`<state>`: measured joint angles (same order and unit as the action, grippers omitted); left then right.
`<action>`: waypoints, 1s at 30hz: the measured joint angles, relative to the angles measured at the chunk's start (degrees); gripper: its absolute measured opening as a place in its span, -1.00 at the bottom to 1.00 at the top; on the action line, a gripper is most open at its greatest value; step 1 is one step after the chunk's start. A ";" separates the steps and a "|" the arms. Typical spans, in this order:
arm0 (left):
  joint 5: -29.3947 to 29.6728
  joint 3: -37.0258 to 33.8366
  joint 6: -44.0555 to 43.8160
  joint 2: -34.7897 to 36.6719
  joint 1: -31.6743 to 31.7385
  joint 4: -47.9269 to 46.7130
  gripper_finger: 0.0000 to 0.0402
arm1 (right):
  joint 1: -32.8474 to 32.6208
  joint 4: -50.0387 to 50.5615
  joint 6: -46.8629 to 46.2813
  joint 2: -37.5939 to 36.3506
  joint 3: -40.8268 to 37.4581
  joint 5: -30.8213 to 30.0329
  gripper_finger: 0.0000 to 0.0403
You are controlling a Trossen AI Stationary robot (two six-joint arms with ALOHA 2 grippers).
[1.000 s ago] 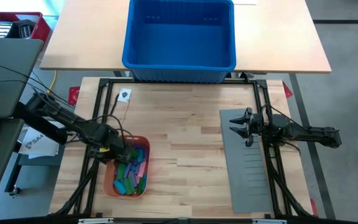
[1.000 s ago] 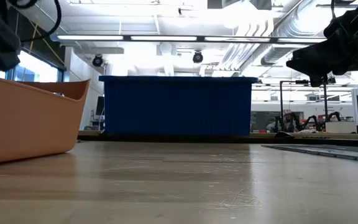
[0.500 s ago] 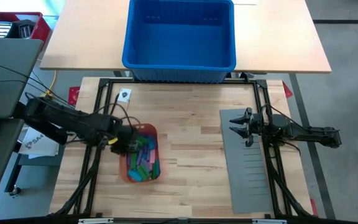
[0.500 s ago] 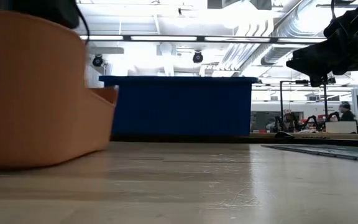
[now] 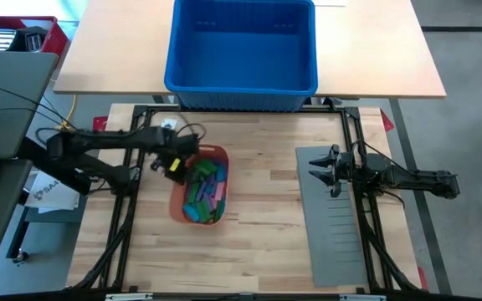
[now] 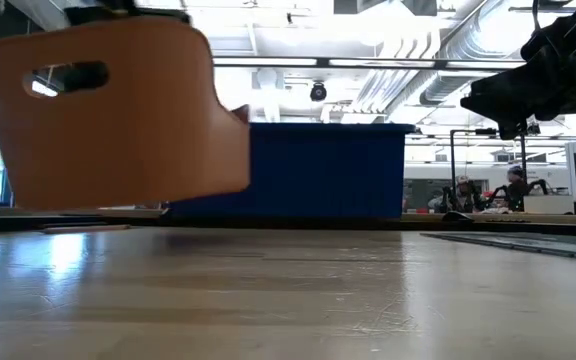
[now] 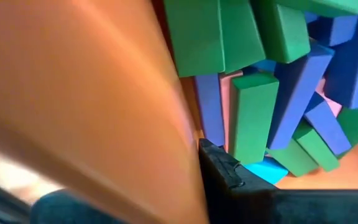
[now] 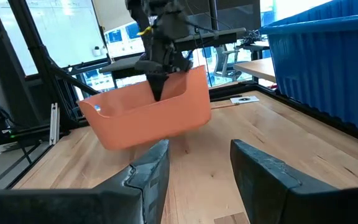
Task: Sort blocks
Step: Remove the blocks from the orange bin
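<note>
An orange-red tray [image 5: 192, 211] full of green, blue, pink and purple blocks [image 5: 205, 187] hangs over the left half of the wooden table. My left gripper [image 5: 174, 165] is shut on the tray's left wall, near its far end. The right wrist view shows the left gripper [image 8: 157, 87] holding up the tray [image 8: 148, 118]. In the low view the tray [image 6: 118, 120] floats above the tabletop. My right gripper [image 5: 320, 167] stands open and level over the grey slotted sheet [image 5: 335, 226] at the right, with nothing between its fingers. My left gripper grips the tray's left wall at its rim [image 7: 188, 134], one finger [image 7: 225, 168] inside among the blocks and the other outside. The fingers come from above, pointing steeply down. The tray hangs below them, lifted clear of the table and slightly tilted.
A large blue bin [image 5: 241, 50] stands on the lighter table beyond the far edge. A black frame [image 5: 141, 113] runs round the wooden tabletop. Bare wood [image 5: 262, 201] lies between the tray and the grey sheet.
My left gripper has swung toward the table's far edge and right, rising a little and rolling about its pointing line. The tray has gone with it: it has left the near-left spot and come clear of the tabletop.
</note>
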<state>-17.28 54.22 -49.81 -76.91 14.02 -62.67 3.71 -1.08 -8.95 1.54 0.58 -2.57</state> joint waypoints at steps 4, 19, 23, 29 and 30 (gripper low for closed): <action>3.91 10.18 12.10 -9.65 1.75 -8.94 -1.00 | -0.01 0.02 0.00 -0.01 0.00 0.00 -0.18; 9.52 31.22 54.80 -36.91 0.71 -18.71 -1.00 | 0.02 0.02 0.00 -0.02 -0.02 0.00 -0.18; 10.63 31.67 59.14 -38.60 -0.49 -18.38 -0.98 | -0.01 -0.01 0.00 -0.01 -0.01 0.00 -0.18; 14.88 31.54 58.50 -38.22 -1.87 -16.34 -0.80 | -0.01 -0.01 0.00 -0.02 -0.02 0.00 -0.18; 15.15 31.46 58.26 -37.97 -1.92 -15.52 -0.75 | 0.02 0.00 0.00 -0.01 -0.02 0.00 -0.18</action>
<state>-2.13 85.68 8.45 -114.88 12.10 -78.19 3.73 -1.07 -8.95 1.52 0.56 -2.57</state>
